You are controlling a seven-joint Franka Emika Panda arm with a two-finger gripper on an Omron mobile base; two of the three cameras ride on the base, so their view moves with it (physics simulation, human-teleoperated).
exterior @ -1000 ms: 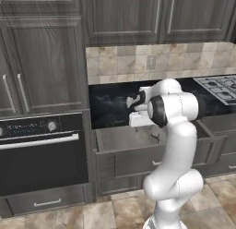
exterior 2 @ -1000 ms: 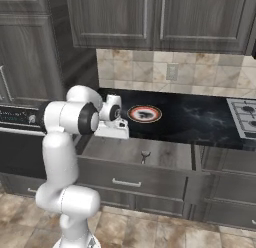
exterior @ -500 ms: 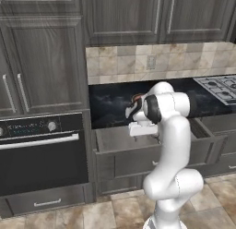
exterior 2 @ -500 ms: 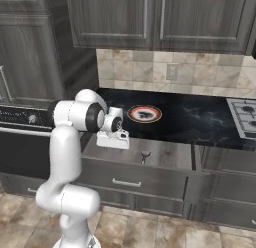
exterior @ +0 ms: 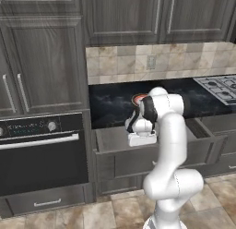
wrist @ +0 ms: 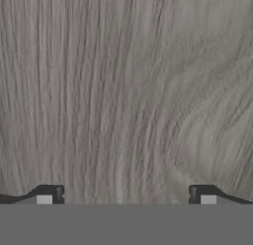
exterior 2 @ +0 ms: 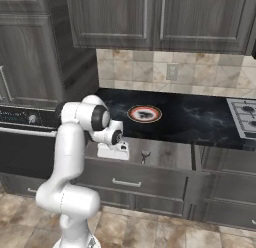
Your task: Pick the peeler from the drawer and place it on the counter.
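The counter (exterior 2: 200, 119) runs glossy black under the tiled wall (exterior 2: 200, 77), with a red-rimmed plate (exterior 2: 144, 113) on it. Below it the drawer (exterior 2: 170, 154) stands pulled out. The gripper (wrist: 126, 194) hangs low over the drawer's left part, jaws spread wide and holding nothing, close above the wood-grain floor. The peeler (exterior 2: 145, 155) lies on the drawer floor just right of the hand.

dark wood grain, black stone, one spot of red

the drawer (exterior 2: 150, 177) has a dark grey wood-grain front and a paler grey-brown grained floor; the peeler (exterior 2: 145, 155) is grey metallic; the counter (exterior 2: 200, 119) is glossy black with faint white veining; the plate (exterior 2: 144, 113) has a red rim; the wall tiles (exterior 2: 210, 74) are mottled beige.
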